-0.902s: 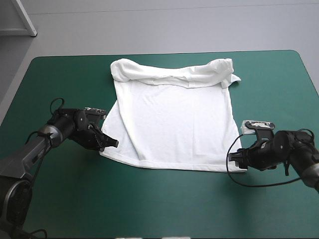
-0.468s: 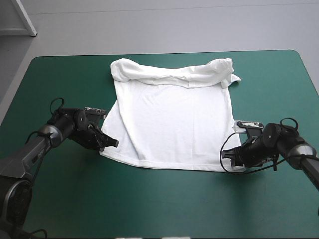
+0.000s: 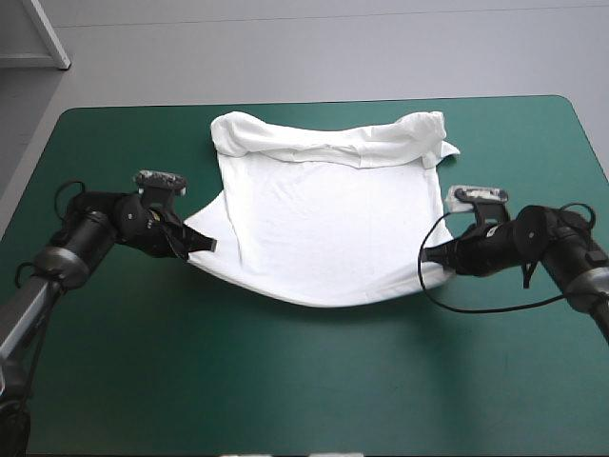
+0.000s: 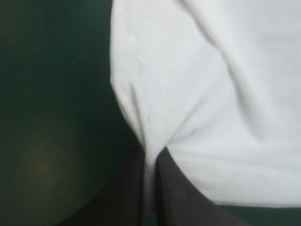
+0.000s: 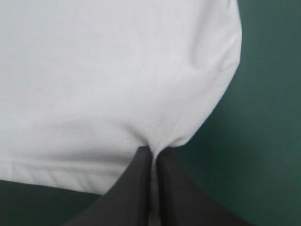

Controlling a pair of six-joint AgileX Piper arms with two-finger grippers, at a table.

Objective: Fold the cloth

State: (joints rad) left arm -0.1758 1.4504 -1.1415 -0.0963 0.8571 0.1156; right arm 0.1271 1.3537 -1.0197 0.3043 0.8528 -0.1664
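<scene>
The white T-shirt (image 3: 328, 214) lies spread across the middle of the teal-green table (image 3: 285, 381), its far end rolled into a thick bunch near the far edge. The left gripper (image 3: 204, 245) pinches the near left corner and the right gripper (image 3: 434, 254) the near right one. Each has its black fingers nearly closed on cloth, and the hem bows between them. Bare cover lies all around.

T-shirt (image 3: 333, 224): 1, pinched between both finger pairs.
Grippers: 2, left gripper (image 3: 207, 245), right gripper (image 3: 429, 255).
Fingers (image 4: 124, 197): 4, two per gripper.
Table (image 3: 285, 390): 1, under the fingers.
</scene>
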